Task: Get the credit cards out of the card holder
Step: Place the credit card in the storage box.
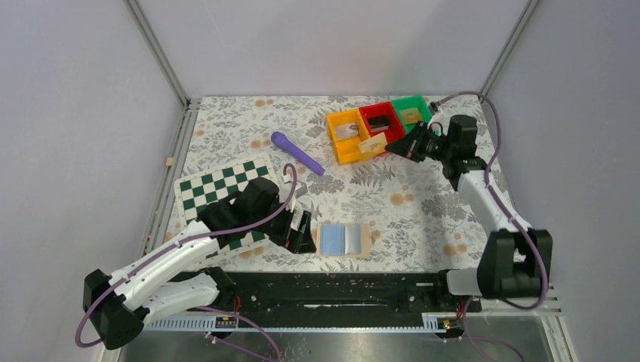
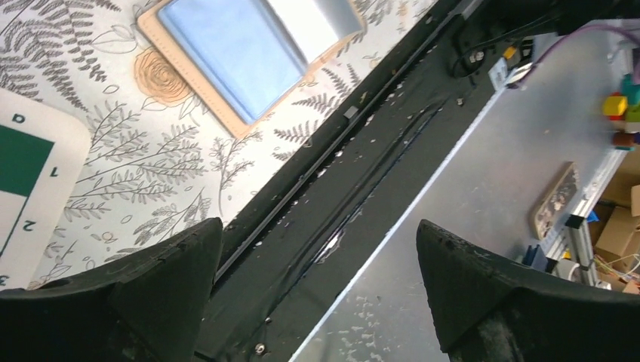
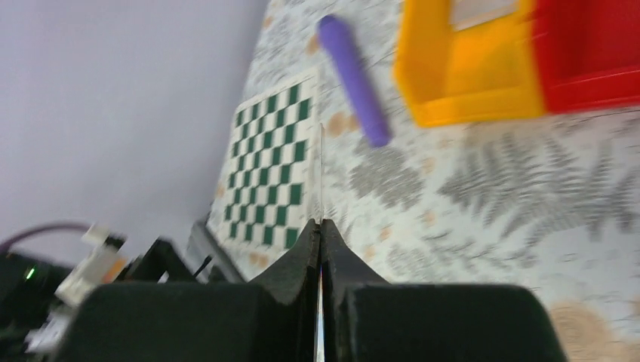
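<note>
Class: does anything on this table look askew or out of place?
The checkered board sits at an angle to the table, partly hidden under the left arm. Nothing looks spilled or damaged.

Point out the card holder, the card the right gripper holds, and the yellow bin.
card holder point(image 1: 332, 240), top view, left blue panel.
card point(image 3: 321, 173), right wrist view, its thin exposed edge.
yellow bin point(image 1: 351, 156), top view, front wall.

Left jaws spread wide, right jaws pinched together.
The left arm point(image 1: 162, 260) lies low from its base at 7 o'clock, the left gripper point(image 1: 306, 232) pointing to 3 o'clock with nothing between its fingers. The right arm point(image 1: 483, 192) reaches out to 1 o'clock, the right gripper point(image 1: 392, 146) aimed at 9 o'clock and clamped on a thin card point(image 1: 373, 144).
</note>
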Robot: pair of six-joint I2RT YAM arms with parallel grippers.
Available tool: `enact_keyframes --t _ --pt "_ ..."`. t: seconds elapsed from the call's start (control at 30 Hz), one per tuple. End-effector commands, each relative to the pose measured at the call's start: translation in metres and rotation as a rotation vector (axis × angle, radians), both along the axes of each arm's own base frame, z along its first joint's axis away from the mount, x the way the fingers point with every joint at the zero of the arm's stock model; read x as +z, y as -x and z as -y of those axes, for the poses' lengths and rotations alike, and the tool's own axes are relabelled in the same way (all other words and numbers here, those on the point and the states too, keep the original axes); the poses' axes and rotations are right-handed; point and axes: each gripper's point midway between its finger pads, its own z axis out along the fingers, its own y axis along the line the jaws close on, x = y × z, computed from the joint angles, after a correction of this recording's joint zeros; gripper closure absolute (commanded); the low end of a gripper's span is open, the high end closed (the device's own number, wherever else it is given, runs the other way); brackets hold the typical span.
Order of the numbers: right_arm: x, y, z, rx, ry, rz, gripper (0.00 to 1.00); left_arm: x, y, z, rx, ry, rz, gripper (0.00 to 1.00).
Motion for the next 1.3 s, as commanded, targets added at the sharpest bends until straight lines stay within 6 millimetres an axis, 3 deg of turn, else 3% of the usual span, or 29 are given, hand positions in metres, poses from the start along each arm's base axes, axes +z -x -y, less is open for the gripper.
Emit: enact_keyframes --t 0.0,0.13,0.3,0.53,0.87,1.27 --pt "-0.019 -0.056 0.043 -0.135 0.106 0.002 1.0 -0.001 -0.014 -0.003 -0.008 -0.06 0.062 0.01" --pt "-0.039 -0.091 0.077 -0.199 0.135 -0.044 1.0 -0.001 -0.016 -0.002 -0.052 -0.097 0.065 0.01" --pt "-0.049 -0.13 0.12 -0.251 0.187 -0.088 1.0 -0.012 -0.028 -0.007 -0.037 -0.164 0.095 0.01" --pt "-0.056 -0.172 0.155 -0.282 0.223 -0.107 1.0 -0.014 -0.03 -0.008 -0.034 -0.171 0.095 0.01" --pt "-0.074 -0.212 0.173 -0.274 0.24 -0.16 1.0 -0.013 -0.029 -0.005 -0.049 -0.151 0.088 0.01" --pt "-0.091 -0.239 0.18 -0.276 0.23 -0.171 1.0 -0.019 -0.028 -0.002 -0.059 -0.161 0.061 0.01"
